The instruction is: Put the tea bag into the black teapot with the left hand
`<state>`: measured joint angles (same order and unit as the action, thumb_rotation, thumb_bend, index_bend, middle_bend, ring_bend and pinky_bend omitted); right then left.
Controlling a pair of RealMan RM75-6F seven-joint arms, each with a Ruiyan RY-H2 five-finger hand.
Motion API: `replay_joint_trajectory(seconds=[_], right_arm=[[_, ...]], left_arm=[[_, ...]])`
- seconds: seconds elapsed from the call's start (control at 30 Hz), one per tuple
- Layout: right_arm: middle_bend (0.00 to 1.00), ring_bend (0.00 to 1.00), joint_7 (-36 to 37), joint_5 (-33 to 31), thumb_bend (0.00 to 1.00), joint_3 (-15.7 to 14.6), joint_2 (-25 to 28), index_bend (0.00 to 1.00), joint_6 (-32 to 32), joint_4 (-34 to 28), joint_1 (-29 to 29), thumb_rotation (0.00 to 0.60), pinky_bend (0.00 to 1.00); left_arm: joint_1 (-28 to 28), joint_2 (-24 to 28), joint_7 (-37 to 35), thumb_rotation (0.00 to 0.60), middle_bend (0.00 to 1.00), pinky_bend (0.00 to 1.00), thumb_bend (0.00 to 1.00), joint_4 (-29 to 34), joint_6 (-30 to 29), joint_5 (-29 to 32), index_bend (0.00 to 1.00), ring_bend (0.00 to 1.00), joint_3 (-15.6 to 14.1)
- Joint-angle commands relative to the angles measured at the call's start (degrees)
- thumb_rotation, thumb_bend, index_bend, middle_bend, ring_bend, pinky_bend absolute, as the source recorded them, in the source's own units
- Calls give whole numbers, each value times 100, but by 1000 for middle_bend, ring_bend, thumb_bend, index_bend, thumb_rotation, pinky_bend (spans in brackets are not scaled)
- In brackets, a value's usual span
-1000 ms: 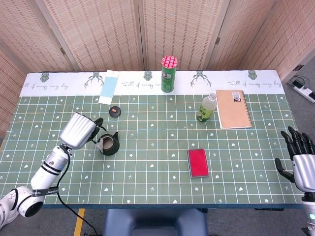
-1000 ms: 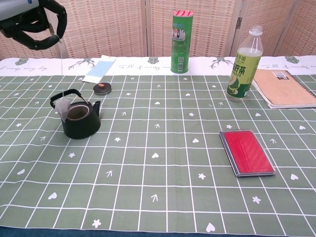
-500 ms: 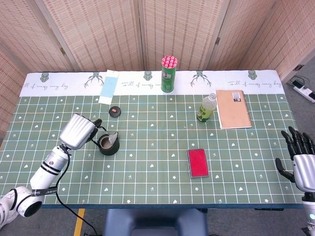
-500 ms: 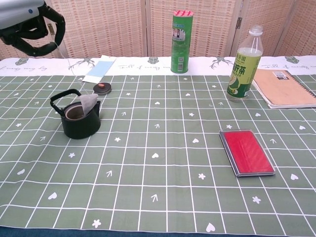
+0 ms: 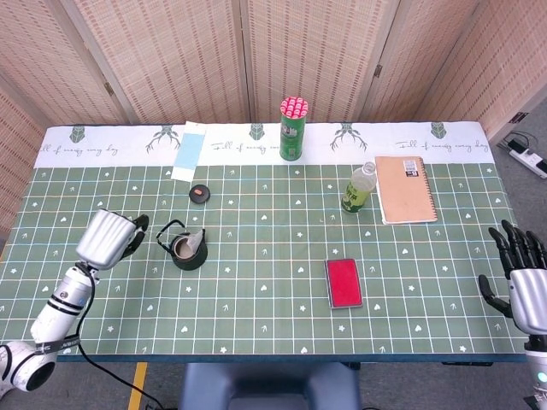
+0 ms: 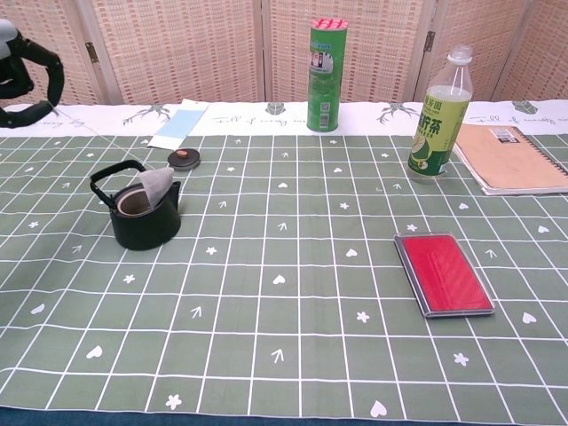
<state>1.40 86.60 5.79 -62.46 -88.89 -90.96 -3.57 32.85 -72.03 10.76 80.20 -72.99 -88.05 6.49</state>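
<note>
The black teapot (image 5: pixel 188 249) (image 6: pixel 142 213) stands lidless on the left part of the green tablecloth. The pale tea bag (image 5: pixel 196 238) (image 6: pixel 158 184) leans in its opening, with its top poking over the rim. My left hand (image 5: pixel 112 238) (image 6: pixel 25 85) is off to the left of the teapot and clear of it, fingers curled with the tea bag's thin string in them. My right hand (image 5: pixel 518 275) hangs at the table's right front corner, fingers spread and empty; the chest view does not show it.
A small black lid (image 5: pixel 199 193) (image 6: pixel 184 159) lies behind the teapot, and a blue paper strip (image 5: pixel 188 150) further back. A green can (image 5: pixel 292 130), a green-tea bottle (image 5: pixel 360 188), a brown notebook (image 5: pixel 406 188) and a red case (image 5: pixel 344 283) occupy the middle and right.
My left hand has drawn back to the left, away from the teapot. The tea bag, hanging at the pot's left rim a second ago, now rests in the opening.
</note>
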Motion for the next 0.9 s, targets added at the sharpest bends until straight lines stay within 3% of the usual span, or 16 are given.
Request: replay_joint_trajectory(seconds=[0.03,0.4,0.9], right_arm=[[0,0,-5,-14,449,9,-4,0,0,-1,-1,600,0],[0,0,-112,-33,450,9,-53,0,54,-4,-31,600,0],[0,0,-12,62,450,-17,-15,0,-51,-9,16,600,0]], left_arm=[[-59,47,-52,600,953,974,446,-72,-35,30,568,929,-26],[-304,-62,-502,600,953,974,446,-249,-90,16,567,929,-221],[-765,-741,-1326,600,953,974,446,-1284,-291,87,571,929,-456]])
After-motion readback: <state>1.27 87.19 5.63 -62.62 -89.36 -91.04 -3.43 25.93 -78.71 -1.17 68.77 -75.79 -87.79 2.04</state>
